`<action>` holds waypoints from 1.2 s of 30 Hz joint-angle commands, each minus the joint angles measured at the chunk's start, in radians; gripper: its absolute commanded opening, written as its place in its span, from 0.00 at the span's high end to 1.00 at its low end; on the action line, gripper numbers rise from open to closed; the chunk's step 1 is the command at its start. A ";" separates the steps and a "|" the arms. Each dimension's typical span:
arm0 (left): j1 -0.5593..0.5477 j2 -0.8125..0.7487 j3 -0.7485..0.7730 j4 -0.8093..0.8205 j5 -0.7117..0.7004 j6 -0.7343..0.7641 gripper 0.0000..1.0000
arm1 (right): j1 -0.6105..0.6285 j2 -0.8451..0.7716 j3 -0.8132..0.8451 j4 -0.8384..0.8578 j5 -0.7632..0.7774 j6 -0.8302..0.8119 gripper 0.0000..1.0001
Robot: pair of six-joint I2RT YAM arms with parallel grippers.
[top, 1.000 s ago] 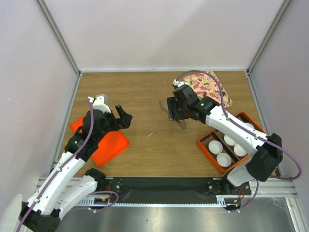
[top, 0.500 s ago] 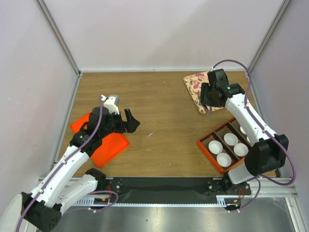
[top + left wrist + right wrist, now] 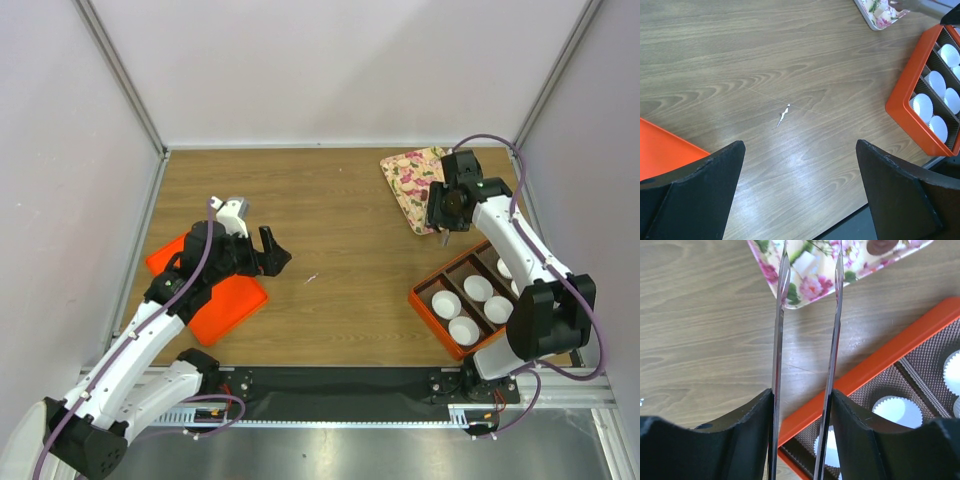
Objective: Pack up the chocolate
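One dark brown chocolate (image 3: 879,245) lies on the floral tray (image 3: 812,287), at the top edge of the right wrist view; in the top view I cannot make it out. My right gripper (image 3: 802,395) is part open, holding metal tongs (image 3: 780,315), whose two blades stand apart with their tips over the tray's near corner. In the top view the right gripper (image 3: 447,215) hangs over the near edge of the floral tray (image 3: 408,180). My left gripper (image 3: 270,250) is open and empty above bare wood, as the left wrist view (image 3: 800,145) also shows.
An orange box (image 3: 422,300) with dark dividers holds several white paper cups (image 3: 446,304) at the front right; it also shows in the left wrist view (image 3: 900,107). A flat orange lid (image 3: 215,300) lies at the front left. A small white scrap (image 3: 784,115) lies mid-table.
My right arm has swung from the table's middle to the back right, carrying the tongs over the floral tray. My left gripper has shifted slightly right.
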 commanded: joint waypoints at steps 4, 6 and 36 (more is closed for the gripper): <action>0.002 -0.003 0.023 0.017 0.012 0.020 0.00 | -0.019 0.015 -0.040 0.086 -0.043 -0.018 0.48; 0.004 -0.005 0.021 0.019 0.010 0.019 0.00 | -0.019 0.021 -0.051 0.112 -0.063 -0.019 0.48; 0.004 -0.013 0.018 0.016 -0.003 0.013 0.00 | -0.019 0.096 -0.102 0.176 -0.042 -0.001 0.52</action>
